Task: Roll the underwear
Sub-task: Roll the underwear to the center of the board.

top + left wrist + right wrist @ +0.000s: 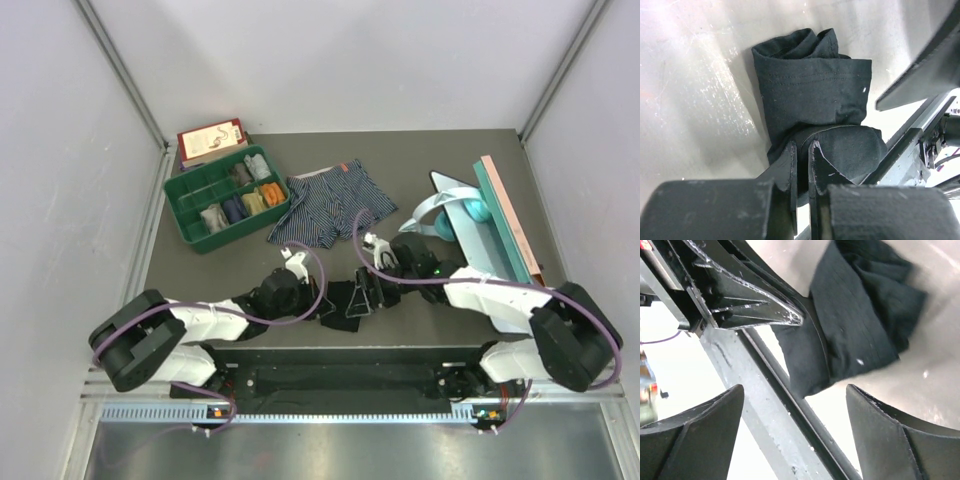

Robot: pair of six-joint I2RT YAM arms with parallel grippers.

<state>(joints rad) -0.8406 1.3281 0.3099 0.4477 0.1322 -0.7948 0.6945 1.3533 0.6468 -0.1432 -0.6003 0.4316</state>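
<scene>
Saw at the far left a green plastic tray (178, 212) with compartments, holding small rolled cloth pieces in several colours, and behind it a flat red and white box (212, 138). Saw next the left gripper (802, 150), jaws pressed nearly together, pinching a fold at the near end of the plain black cloth boxer brief (815, 85). Found this black brief near the front edge of the dark grey table (180, 270), between the two grippers, already made into a short thick bundle with folded layers showing at its far end. Judged this first piece as folded but hardly rolled yet, and loose; probably still needed to be rolled up. Saw farther back, about the middle of the table, the dark blue cloth boxer brief with thin white stripes and a small orange label (325, 205), lying flat and spread, well apart from both grippers. Judged this second piece as not yet started, and the task as less than half done. Saw then the right gripper (795, 435), fingers spread wide just beside the black bundle and holding nothing. Noted at the far right a teal flat board (503, 225) leaning beside a pink one, not part of the work
</scene>
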